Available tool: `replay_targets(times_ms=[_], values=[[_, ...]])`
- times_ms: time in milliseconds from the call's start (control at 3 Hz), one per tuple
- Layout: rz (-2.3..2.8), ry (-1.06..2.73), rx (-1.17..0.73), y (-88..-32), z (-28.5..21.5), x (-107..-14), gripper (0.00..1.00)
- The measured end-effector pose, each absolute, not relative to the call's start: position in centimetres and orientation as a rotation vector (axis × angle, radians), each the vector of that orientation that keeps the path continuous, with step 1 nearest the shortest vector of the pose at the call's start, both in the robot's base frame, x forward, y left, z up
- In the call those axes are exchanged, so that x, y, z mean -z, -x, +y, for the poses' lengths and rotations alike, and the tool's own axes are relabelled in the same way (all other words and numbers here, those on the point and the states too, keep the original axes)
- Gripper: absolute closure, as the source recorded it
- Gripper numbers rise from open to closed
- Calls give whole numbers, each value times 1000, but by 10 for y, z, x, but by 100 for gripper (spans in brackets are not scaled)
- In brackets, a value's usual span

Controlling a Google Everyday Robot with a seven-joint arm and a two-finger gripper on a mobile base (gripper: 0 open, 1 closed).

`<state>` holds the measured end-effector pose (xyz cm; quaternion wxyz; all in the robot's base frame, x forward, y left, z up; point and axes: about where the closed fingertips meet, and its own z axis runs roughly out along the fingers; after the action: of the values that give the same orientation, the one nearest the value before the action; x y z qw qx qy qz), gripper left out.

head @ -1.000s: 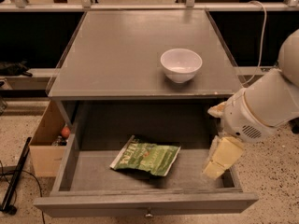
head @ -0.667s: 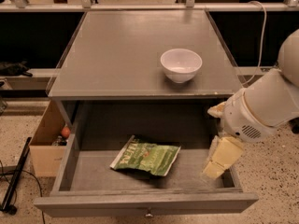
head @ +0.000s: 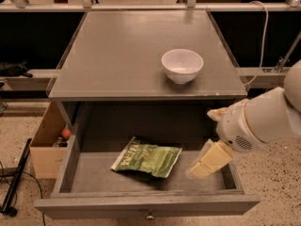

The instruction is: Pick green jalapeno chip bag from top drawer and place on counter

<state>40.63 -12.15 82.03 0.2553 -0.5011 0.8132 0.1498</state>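
The green jalapeno chip bag [head: 147, 157] lies flat on the floor of the open top drawer [head: 141, 205], a little left of its middle. The counter [head: 141, 55] above the drawer carries a white bowl [head: 182, 65]. My gripper [head: 208, 160], with pale yellowish fingers, hangs over the drawer's right part, to the right of the bag and apart from it. It holds nothing. My white arm [head: 263, 119] comes in from the right.
A brown cardboard box [head: 46, 147] with small items stands on the floor left of the cabinet. A black stand and cables [head: 14, 182] lie at the far left. A metal rail [head: 150, 6] runs behind the counter.
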Motion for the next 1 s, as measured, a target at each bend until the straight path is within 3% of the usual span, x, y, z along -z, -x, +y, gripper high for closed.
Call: replay_targets(times_ms=[1000], values=[[2193, 1295, -459, -432, -73, -764, 0]])
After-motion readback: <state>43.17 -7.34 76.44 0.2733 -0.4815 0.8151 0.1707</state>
